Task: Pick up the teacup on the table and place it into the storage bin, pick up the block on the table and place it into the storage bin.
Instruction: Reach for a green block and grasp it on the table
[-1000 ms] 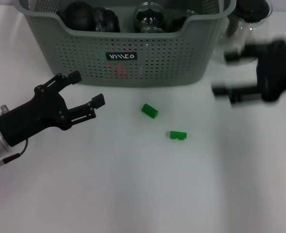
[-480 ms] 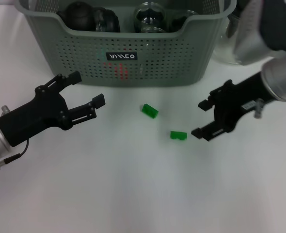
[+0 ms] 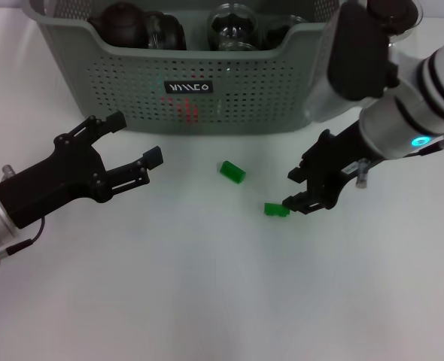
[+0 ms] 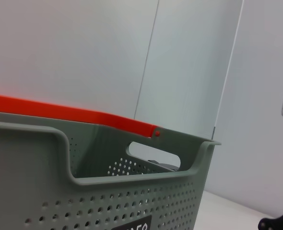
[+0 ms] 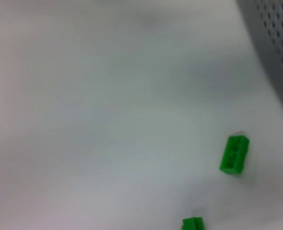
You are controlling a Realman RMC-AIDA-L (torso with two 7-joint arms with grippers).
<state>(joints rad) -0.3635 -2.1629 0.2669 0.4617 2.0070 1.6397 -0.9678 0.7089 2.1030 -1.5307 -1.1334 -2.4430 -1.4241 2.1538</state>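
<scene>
No teacup stands on the table [image 3: 207, 301]; dark and glass vessels already sit in the storage bin [image 3: 229, 83] at the far side. Two green blocks remain. The right gripper [image 3: 301, 189], fingers spread, hangs just right of the nearer block [image 3: 277, 210]; the farther block [image 3: 232, 171] lies free. The left gripper [image 3: 135, 139] hovers open at left.

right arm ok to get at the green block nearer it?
Probably yes. The right gripper hangs open right beside that green block, nothing lies between them, and the other block sits apart, nearer the storage bin.
</scene>
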